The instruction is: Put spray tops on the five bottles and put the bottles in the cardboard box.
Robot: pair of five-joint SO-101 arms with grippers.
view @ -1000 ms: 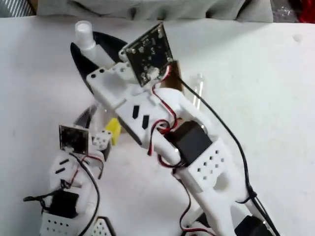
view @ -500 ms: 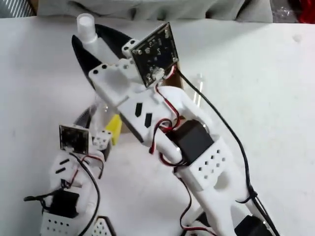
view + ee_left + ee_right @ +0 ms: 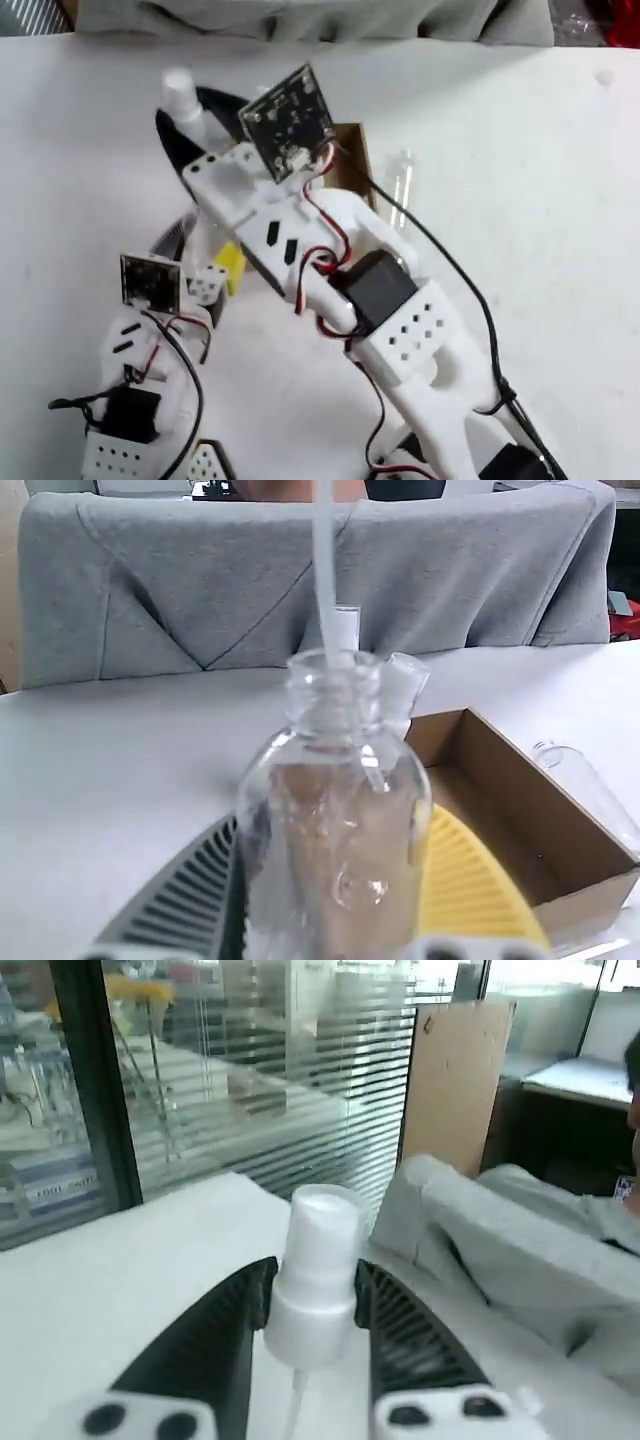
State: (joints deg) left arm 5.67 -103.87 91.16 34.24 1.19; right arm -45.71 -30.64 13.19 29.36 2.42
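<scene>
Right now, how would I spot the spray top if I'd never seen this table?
Find the bigger white arm above the table and follow it to its black right gripper. Held there is the spray top: a small solid-white cap with a thin tube below, unlike the clear bottle nearby.

**Spray top poised over an uncapped bottle**

A clear bottle (image 3: 335,780) stands upright in the left gripper (image 3: 335,870), its neck open. The white spray top (image 3: 320,1250), clamped in the right gripper (image 3: 315,1305), hangs above it, and its thin tube (image 3: 323,560) reaches down to the mouth. Just beside sits the open cardboard box (image 3: 500,790). A second clear bottle (image 3: 585,780) lies on its side beyond the box.
</scene>
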